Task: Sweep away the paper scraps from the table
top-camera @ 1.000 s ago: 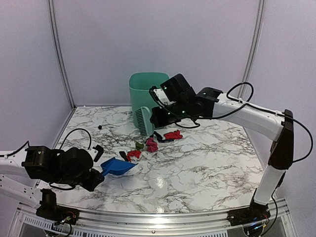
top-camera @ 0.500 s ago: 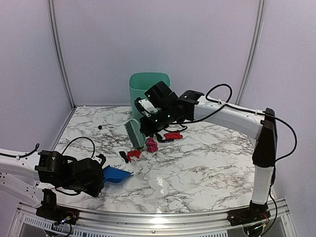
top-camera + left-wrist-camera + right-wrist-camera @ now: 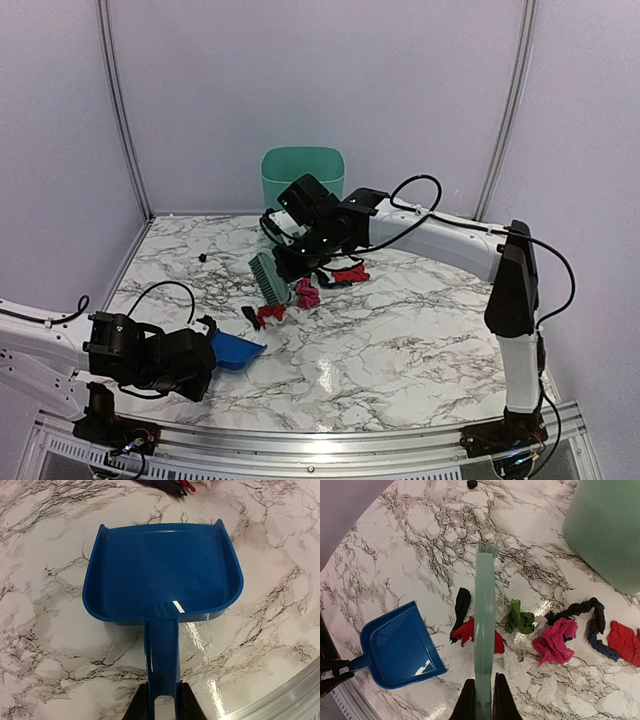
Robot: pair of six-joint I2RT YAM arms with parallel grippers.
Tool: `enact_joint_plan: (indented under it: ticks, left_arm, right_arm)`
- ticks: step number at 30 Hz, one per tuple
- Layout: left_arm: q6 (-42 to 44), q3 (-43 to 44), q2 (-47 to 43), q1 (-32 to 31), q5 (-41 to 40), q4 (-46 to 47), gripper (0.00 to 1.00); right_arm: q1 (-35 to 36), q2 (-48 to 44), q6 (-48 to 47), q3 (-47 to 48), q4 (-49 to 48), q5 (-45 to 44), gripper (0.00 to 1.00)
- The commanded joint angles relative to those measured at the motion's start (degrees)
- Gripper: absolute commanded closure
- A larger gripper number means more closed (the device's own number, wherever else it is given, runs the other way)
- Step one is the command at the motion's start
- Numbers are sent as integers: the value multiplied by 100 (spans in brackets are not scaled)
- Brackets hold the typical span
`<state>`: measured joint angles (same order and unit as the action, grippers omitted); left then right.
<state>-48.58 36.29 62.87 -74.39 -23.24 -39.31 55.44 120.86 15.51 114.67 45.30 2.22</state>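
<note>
The blue dustpan [image 3: 160,575] is by the near-left rail [image 3: 330,442], its handle clamped in the left pincer [image 3: 161,706]; bare desk [image 3: 400,340] lies between its mouth and the paper scraps [image 3: 554,641]. These sit mid-desk, with open marble to their right and front; the white ones barely show against it. The green brush [image 3: 484,630] has swung left over them, the right pincer [image 3: 481,700] clamped on its handle; bristle contact is unclear. The arm hides the base of the green bin [image 3: 303,175] behind.
</note>
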Motion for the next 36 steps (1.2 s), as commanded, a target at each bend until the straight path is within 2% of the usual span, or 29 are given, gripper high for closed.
enact_joint_plan:
  ticks: [1,6,22,36]
  left_arm:
    - [301,-29,146,-32,-53,280,100]
    - [483,7,285,-32,-7,423,100]
    - [730,-8,740,80,43,728,100]
    - [980,-34,889,121,127,1017,100]
  right_arm:
    - [55,115,-98,297,5,-79,100]
    - [57,195,-180,166,-42,-96,100]
    - [69,316,-642,-378,-337,615,100]
    - [121,-3,-1032,-915,-336,1238,100]
